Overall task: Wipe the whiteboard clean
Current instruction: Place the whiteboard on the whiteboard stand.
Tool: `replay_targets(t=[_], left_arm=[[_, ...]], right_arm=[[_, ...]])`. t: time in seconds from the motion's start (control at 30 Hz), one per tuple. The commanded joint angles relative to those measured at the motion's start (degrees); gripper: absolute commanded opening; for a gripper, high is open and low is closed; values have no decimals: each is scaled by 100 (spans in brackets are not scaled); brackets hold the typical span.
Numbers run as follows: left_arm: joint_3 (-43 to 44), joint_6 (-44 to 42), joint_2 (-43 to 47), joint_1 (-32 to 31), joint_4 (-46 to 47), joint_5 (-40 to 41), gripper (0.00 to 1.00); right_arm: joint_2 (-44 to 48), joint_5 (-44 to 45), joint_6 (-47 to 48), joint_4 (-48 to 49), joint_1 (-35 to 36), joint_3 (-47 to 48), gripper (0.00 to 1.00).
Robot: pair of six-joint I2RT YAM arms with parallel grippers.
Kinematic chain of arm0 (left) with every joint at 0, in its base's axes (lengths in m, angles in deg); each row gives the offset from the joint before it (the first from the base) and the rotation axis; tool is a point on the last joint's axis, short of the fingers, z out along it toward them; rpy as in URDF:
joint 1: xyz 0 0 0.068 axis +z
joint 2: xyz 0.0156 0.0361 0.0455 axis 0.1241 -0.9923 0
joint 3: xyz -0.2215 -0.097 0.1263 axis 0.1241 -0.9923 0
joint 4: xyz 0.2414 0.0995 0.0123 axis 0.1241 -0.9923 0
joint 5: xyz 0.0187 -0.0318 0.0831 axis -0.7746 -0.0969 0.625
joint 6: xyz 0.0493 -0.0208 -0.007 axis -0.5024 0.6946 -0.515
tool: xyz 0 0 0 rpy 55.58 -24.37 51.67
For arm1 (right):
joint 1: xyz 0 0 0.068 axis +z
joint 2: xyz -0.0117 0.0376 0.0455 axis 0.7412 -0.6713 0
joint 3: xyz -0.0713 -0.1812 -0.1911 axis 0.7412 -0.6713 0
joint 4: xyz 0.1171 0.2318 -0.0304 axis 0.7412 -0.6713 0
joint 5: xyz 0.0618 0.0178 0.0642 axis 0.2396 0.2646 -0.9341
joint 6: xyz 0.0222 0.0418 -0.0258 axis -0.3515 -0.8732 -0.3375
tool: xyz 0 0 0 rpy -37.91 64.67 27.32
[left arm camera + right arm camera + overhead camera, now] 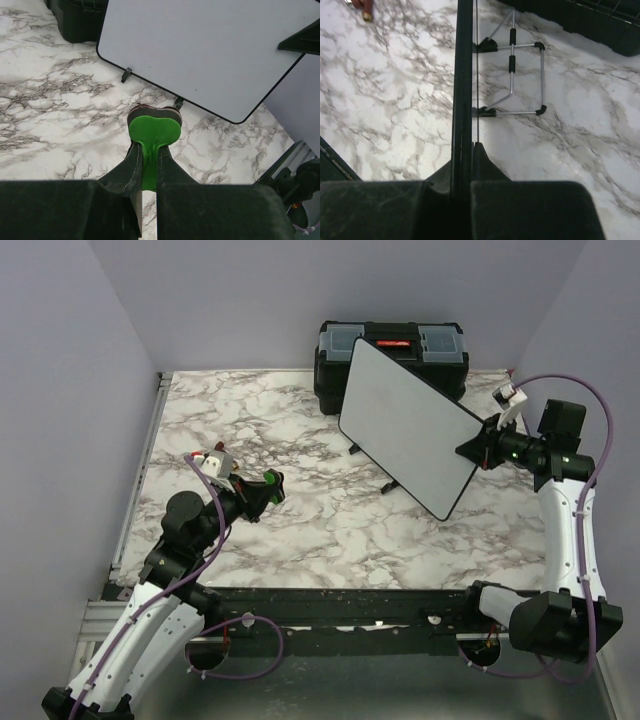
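**Bench.** The marbled bench (300,530) carried a black toolbox (392,352) with a red latch at its far edge, right of centre.

**Whiteboard.** The whiteboard (410,425) stood on the right half of the bench, just in front of the toolbox and partly covering it from the top camera. It leaned back on a wire stand (520,75), seen behind it from the right wrist. Its small black feet (392,487) appeared to rest on the marble. The board sat skewed to the bench edges, its face turned toward the left arm. From the top camera and the left wrist that face showed as plain white inside the thin black frame.

**Right claw.** The right claw (478,448) was at the board's right edge. From the right wrist the board was edge-on, and the two fingers were closed hard against either side of it.

**Left claw.** The left claw (272,485) hung over the left-centre of the bench, well apart from the board and pointed toward it. It was nearly closed, pinching the stem of a green eraser (152,130). The eraser had a rounded head with a dark pad at its front. The eraser was not touching the board.
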Motion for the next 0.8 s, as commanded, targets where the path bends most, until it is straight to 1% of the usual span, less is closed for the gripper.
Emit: replay_targets(t=[0.0, 0.23, 0.3, 0.43, 0.57, 0.63, 0.7, 0.77], left_arm=[[7, 3, 73, 32, -18, -105, 0], [-29, 103, 123, 32, 50, -169, 0], [-38, 134, 119, 31, 79, -207, 0], [-39, 160, 111, 32, 98, -231, 0], [-59, 196, 108, 32, 122, -255, 0], [-76, 222, 106, 32, 148, -259, 0], [-85, 244, 84, 32, 183, -280, 0], [-83, 258, 56, 33, 230, -298, 0]], right_arm=[[350, 306, 294, 638, -51, -327, 1], [421, 85, 495, 458, -51, -1059, 1], [375, 141, 516, 414, -50, -1215, 1], [219, 579, 438, 449, -57, -1409, 7], [71, 804, 337, 474, -50, -1484, 20], [26, 891, 264, 535, -53, -1494, 24], [-41, 956, 208, 593, -55, -1477, 31], [-113, 1012, 165, 653, -50, -1439, 34]])
